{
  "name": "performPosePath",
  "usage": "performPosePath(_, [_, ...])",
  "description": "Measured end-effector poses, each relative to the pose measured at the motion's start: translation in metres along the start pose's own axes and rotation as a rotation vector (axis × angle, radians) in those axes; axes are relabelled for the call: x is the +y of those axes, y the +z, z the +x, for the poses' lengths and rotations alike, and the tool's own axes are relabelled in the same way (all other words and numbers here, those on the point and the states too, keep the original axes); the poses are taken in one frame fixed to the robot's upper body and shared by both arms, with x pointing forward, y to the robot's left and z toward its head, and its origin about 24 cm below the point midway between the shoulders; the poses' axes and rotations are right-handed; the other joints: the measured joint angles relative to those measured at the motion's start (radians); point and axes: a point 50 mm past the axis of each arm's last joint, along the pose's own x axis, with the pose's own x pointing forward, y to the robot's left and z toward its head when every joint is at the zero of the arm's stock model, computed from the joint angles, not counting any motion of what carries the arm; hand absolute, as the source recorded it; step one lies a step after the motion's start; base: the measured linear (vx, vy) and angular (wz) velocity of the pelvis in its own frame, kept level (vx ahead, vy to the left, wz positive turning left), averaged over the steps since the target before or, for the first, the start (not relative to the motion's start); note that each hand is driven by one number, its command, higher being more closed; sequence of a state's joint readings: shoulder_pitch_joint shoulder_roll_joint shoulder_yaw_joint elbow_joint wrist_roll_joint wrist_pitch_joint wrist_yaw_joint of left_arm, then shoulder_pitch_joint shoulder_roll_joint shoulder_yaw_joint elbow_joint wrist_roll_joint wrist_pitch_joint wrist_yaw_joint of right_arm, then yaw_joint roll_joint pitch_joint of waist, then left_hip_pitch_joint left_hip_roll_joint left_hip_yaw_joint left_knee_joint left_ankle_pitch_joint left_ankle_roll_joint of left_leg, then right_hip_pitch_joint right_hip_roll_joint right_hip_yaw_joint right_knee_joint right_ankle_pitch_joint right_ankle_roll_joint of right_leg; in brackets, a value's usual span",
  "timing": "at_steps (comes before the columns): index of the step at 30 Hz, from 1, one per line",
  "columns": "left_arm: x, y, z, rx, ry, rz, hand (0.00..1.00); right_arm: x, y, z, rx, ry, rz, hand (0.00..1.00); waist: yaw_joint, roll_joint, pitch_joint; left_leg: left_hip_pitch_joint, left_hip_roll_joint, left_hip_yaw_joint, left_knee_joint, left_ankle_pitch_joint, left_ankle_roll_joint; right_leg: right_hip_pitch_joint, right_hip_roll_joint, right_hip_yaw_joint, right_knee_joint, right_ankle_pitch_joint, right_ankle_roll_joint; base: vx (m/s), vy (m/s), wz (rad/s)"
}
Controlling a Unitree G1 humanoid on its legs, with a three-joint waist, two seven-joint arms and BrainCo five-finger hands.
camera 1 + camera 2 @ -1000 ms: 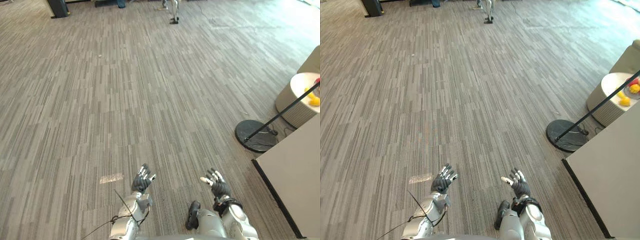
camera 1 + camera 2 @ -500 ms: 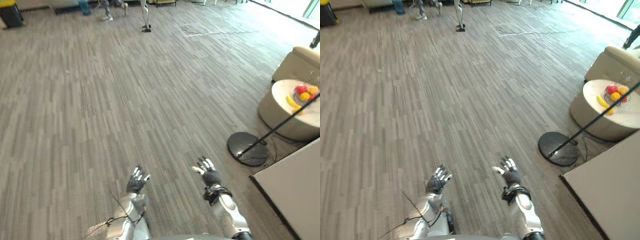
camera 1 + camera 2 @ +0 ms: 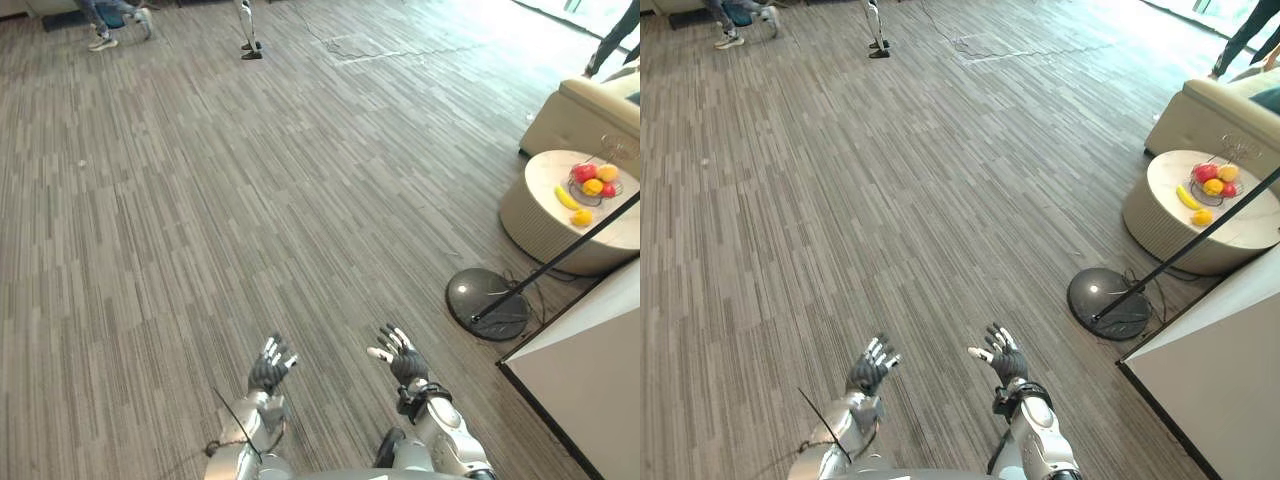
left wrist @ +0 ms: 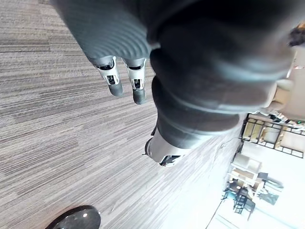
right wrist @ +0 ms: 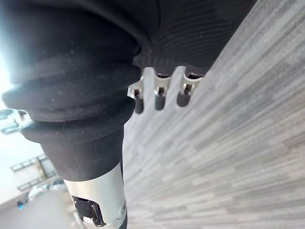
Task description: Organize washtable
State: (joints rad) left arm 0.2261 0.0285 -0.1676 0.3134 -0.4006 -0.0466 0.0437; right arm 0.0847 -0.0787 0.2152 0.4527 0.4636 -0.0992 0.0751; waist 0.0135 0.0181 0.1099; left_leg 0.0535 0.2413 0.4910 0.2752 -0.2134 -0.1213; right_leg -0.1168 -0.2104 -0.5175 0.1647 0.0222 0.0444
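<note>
Grey striped carpet (image 3: 250,200) fills the head views. Over it hover the left hand (image 3: 270,365) and right hand (image 3: 403,357), fingers spread, both empty. A pale upright panel cuts the lower right corner, its dark edge running diagonally; whether it is the washtable I cannot tell. Each wrist view shows straight fingers (image 4: 114,88) (image 5: 159,98) above carpet.

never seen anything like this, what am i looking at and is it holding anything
It is a humanoid robot seen through its own cameras. The two wide pictures come from its head, looking down at a grey floor. Its left hand and right hand are held out open, holding nothing. The two dark close-ups come from wrist cameras looking along each hand. On the right are a black stand base, a low round table with a fruit bowl, and a pale upright panel's corner.
</note>
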Motion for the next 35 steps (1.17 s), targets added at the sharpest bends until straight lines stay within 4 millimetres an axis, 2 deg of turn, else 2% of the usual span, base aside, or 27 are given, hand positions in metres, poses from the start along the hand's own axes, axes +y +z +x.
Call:
performPosePath(1, [-0.002, 0.001, 0.001, -0.003, -0.004, -0.004, 0.0, -0.001, 0.001, 0.0, -0.002, 0.0, -0.004, 0.0, -0.001, 0.007, -0.004, 0.005, 0.003, 0.001, -0.009, 0.008, -0.006, 0.012, 0.013, -0.003, -0.027, 0.008, -0.004, 0.23, -0.084, -0.23])
performPosePath(2, [-0.003, 0.003, 0.002, -0.01, -0.01, -0.003, 0.0, -0.002, 0.002, 0.0, -0.005, -0.004, -0.006, 0.0, -0.003, 0.004, -0.005, 0.016, 0.001, 0.0, -0.007, 0.034, -0.009, 0.042, 0.02, -0.003, -0.067, 0.018, -0.003, 0.21, -0.082, -0.05])
performPosePath(3, [-0.003, 0.005, 0.004, -0.018, -0.022, 0.002, 0.0, -0.003, 0.002, -0.001, -0.005, -0.008, -0.006, 0.0, -0.003, -0.025, -0.005, 0.002, -0.004, -0.015, 0.003, 0.019, -0.014, 0.068, 0.006, -0.003, -0.09, 0.021, -0.001, 0.13, -0.049, -0.02])
performPosePath(4, [-0.004, 0.006, 0.004, -0.021, -0.034, 0.001, 0.0, -0.004, 0.003, -0.001, -0.008, -0.011, -0.008, 0.0, -0.003, -0.024, -0.011, 0.009, -0.022, -0.027, -0.047, 0.025, -0.01, 0.08, 0.003, -0.003, -0.101, 0.026, 0.005, 0.08, 0.011, 0.05])
performPosePath(5, [-0.007, 0.005, 0.003, -0.02, -0.049, 0.003, 0.0, -0.006, 0.006, 0.0, -0.022, -0.012, -0.016, 0.0, -0.004, -0.013, -0.017, 0.016, -0.04, -0.032, -0.148, 0.079, 0.004, 0.098, 0.012, -0.007, -0.123, 0.034, 0.017, 0.06, 0.067, -0.14])
performPosePath(6, [-0.007, 0.004, 0.003, -0.016, -0.057, 0.011, 0.0, -0.005, 0.006, 0.001, -0.018, -0.008, -0.03, 0.0, 0.003, -0.001, -0.035, 0.031, -0.045, -0.025, -0.168, 0.093, 0.002, 0.107, 0.017, 0.001, -0.153, 0.047, 0.032, 0.08, 0.082, -0.12])
performPosePath(8, [-0.003, 0.002, 0.001, -0.008, -0.05, 0.021, 0.0, 0.0, 0.005, 0.002, -0.022, 0.003, -0.033, 0.0, 0.0, -0.02, -0.041, 0.028, -0.064, -0.024, -0.166, 0.094, 0.006, 0.119, 0.012, 0.001, -0.19, 0.075, 0.041, 0.07, 0.07, -0.06])
performPosePath(11, [0.008, 0.003, 0.0, 0.001, -0.027, 0.054, 0.0, 0.006, -0.001, 0.001, -0.012, 0.005, -0.003, 0.0, 0.002, -0.049, -0.044, 0.028, -0.084, -0.025, -0.157, 0.094, 0.006, 0.131, -0.007, -0.001, -0.206, 0.079, 0.039, 0.04, 0.089, 0.03])
performPosePath(15, [0.014, 0.002, 0.0, 0.002, 0.006, 0.052, 0.0, -0.001, -0.012, -0.003, 0.033, -0.03, 0.009, 0.0, 0.0, -0.048, -0.045, 0.029, -0.087, -0.031, -0.155, 0.094, 0.006, 0.139, -0.012, -0.007, -0.208, 0.079, 0.039, 0.02, 0.01, 0.06])
performPosePath(17, [0.016, 0.0, 0.0, 0.009, 0.016, 0.048, 0.0, -0.011, -0.023, -0.009, 0.074, -0.08, 0.024, 0.0, -0.001, -0.047, -0.044, 0.028, -0.089, -0.045, -0.155, 0.094, 0.006, 0.155, -0.012, -0.021, -0.223, 0.079, 0.039, 0.01, -0.01, 0.14])
performPosePath(23, [0.016, 0.0, 0.001, -0.003, 0.037, 0.037, 0.0, -0.025, -0.033, -0.015, 0.127, -0.144, 0.042, 0.0, -0.003, -0.043, -0.045, 0.012, -0.093, -0.081, -0.155, 0.094, 0.006, 0.164, -0.018, -0.063, -0.227, 0.079, 0.039, -0.02, -0.001, 0.17])
performPosePath(31, [0.021, 0.0, -0.002, -0.011, 0.082, 0.027, 0.0, -0.025, -0.03, -0.012, 0.12, -0.152, 0.031, 0.0, 0.002, -0.04, -0.045, -0.025, -0.107, -0.164, -0.163, 0.11, 0.02, 0.191, -0.024, -0.149, -0.236, 0.079, 0.039, -0.04, 0.002, 0.34])
performPosePath(35, [0.031, -0.001, -0.006, -0.018, 0.134, 0.01, 0.0, -0.021, -0.024, -0.006, 0.1, -0.135, -0.007, 0.0, 0.006, -0.051, -0.04, -0.031, -0.121, -0.192, -0.205, 0.151, 0.023, 0.193, -0.03, -0.172, -0.236, 0.079, 0.039, -0.07, -0.002, 0.25])
